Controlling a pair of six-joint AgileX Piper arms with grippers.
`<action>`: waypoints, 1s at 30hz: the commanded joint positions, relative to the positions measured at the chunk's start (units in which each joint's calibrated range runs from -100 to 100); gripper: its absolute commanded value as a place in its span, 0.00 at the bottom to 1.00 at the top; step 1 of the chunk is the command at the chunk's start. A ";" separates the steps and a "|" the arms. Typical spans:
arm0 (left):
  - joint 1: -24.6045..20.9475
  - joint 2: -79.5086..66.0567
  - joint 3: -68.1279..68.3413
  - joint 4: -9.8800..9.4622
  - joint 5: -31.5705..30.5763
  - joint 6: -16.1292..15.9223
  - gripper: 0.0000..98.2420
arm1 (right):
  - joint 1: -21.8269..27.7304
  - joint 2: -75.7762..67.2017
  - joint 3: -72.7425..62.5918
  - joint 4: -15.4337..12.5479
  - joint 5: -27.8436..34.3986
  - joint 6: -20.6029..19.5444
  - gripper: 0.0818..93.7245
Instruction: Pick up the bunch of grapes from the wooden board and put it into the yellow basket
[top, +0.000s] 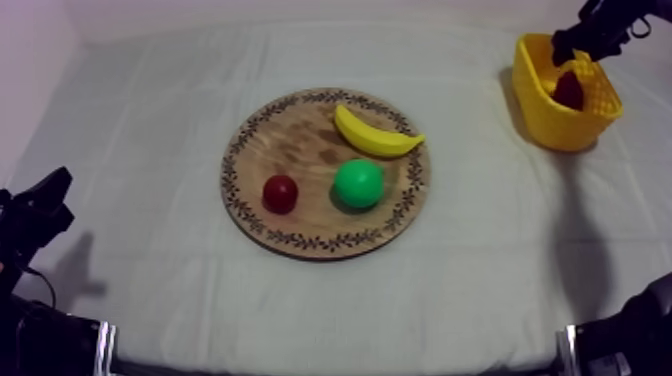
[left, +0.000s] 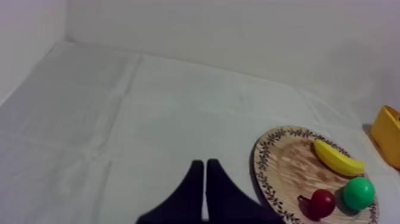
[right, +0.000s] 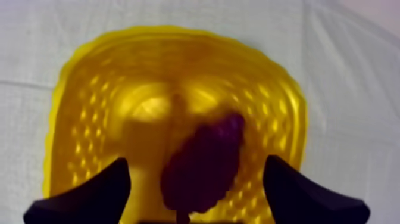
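Right wrist view first: where are the grapes (right: 202, 164)?

— They lie inside the basket (right: 89, 107), down on its bottom. It is a dark purple bunch, and its one end points toward the far wall of the basket

And the right gripper (right: 195, 162), does it hold them?

— No, it clamps nothing. Its two fingers stand wide apart, one at each side of the bunch and higher than it. If a finger touches the bunch I cannot tell. In the top view this gripper hangs just over the rim of the basket, at the far right of the table (top: 150, 120)

What is on the board (top: 300, 140)?

— Three fruits. The banana (top: 375, 135) lies at the far side. The green fruit (top: 358, 183) is just in front of it, very near; I cannot tell if they touch. The small red fruit (top: 280, 193) is beside the green one, toward the left arm, with bare wood between them. The board itself is in the middle of the table, well apart from the basket

And the left gripper (left: 205, 164)?

— Its fingers lie together as one narrow wedge, closed on nothing. It sits low at the left side of the table, over the bare cloth, apart from the board
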 joint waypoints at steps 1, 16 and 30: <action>0.00 0.00 -0.03 0.02 0.01 -0.01 0.00 | -0.15 -1.53 0.38 0.81 0.11 -0.24 0.68; 0.00 0.00 -0.03 0.02 0.01 -0.01 0.00 | -0.97 -22.10 15.40 5.47 -8.93 -2.12 0.61; 0.00 0.00 -0.03 0.02 0.01 -0.01 0.00 | 1.34 -43.45 34.50 4.59 -23.66 -1.09 0.43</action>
